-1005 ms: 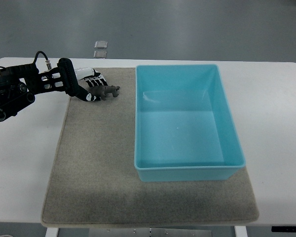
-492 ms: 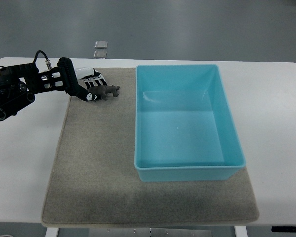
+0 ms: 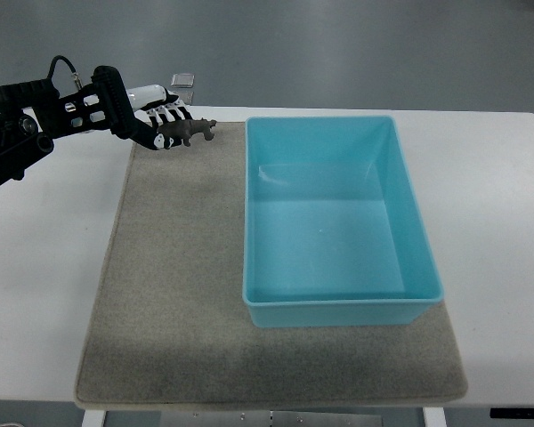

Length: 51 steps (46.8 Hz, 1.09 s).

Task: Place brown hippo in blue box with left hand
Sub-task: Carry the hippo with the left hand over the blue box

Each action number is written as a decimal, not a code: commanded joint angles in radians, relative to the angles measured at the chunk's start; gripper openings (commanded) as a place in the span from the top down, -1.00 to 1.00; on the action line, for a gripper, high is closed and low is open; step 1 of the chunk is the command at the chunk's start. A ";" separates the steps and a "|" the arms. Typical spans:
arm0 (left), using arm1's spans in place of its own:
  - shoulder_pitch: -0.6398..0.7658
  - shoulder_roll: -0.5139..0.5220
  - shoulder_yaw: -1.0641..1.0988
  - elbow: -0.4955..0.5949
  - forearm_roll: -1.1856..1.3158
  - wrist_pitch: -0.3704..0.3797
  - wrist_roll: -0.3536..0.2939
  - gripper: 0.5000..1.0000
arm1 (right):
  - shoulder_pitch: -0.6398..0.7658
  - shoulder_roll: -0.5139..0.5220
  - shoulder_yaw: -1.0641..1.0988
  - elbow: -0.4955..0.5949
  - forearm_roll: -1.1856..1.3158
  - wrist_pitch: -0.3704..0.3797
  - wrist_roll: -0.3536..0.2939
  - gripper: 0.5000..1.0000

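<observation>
Left hand carrying hippo, upper left of frame.
Left hand [image 3: 156,120] fingers closed around brown hippo [image 3: 188,132], above the mat's [image 3: 173,294] upper left corner. Carry rightward, high enough to clear the near wall of the blue box [image 3: 338,311], release over the inside of the box.

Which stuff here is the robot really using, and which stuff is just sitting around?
Being used:
- brown hippo, held in the left hand
- blue box, where it goes

Just sitting around:
- grey mat under the box
- white table
- two small clear squares on the floor beyond the table
</observation>
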<state>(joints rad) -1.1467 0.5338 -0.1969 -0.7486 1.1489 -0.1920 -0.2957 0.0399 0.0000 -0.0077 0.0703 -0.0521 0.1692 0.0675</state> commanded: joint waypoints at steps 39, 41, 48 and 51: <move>-0.074 -0.046 -0.075 -0.405 0.018 -0.047 0.023 1.00 | 0.000 0.000 0.000 0.000 0.000 0.000 0.000 -0.74; -0.073 -0.064 -0.072 -0.405 0.018 -0.047 0.027 1.00 | 0.000 0.000 0.000 0.000 0.000 0.000 0.000 -0.74; -0.062 -0.106 -0.059 -0.405 0.041 -0.056 0.030 1.00 | 0.000 0.000 0.000 0.000 0.000 0.001 0.000 -0.74; -0.057 -0.114 -0.047 -0.405 0.061 -0.063 0.030 1.00 | 0.000 0.000 0.000 0.000 0.000 0.000 0.000 -0.74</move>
<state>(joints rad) -1.2089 0.4290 -0.2561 -1.1542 1.1906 -0.2484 -0.2652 0.0398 0.0000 -0.0077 0.0704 -0.0521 0.1690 0.0675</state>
